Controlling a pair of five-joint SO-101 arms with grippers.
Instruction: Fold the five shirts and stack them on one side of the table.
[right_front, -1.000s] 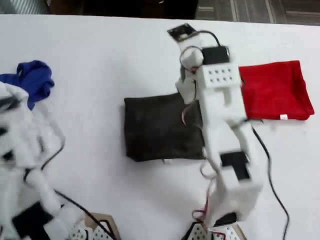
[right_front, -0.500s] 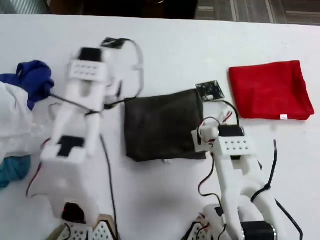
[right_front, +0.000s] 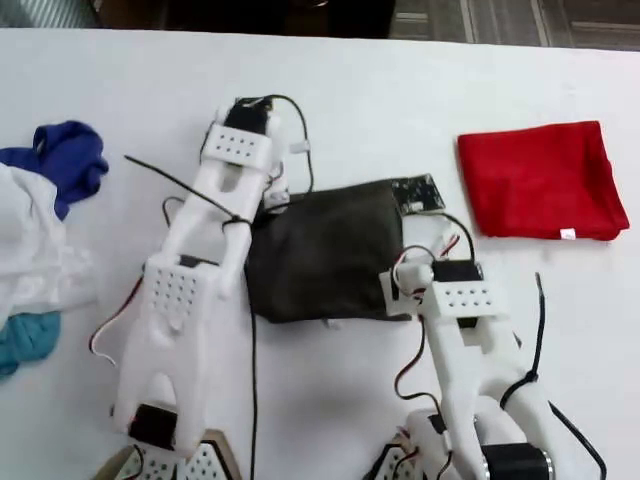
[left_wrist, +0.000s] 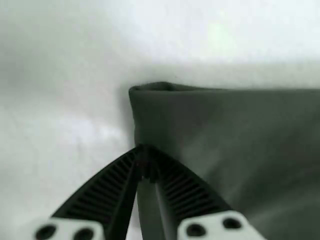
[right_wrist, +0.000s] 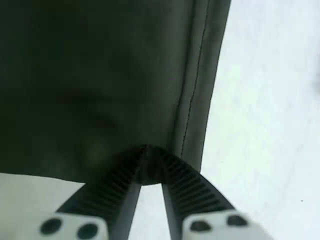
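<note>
Left arm (right_front: 190, 290), right arm (right_front: 470, 340) stretched forward; left gripper (left_wrist: 145, 162), right gripper (right_wrist: 147, 165) fingers pressed together.

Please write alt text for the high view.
Two white robot arms touch a folded dark shirt in the middle of a table: the left arm at its far left corner, the right arm at its right edge. A folded red shirt lies to the right; a blue shirt, white shirt and teal shirt are bunched at the left.
</note>
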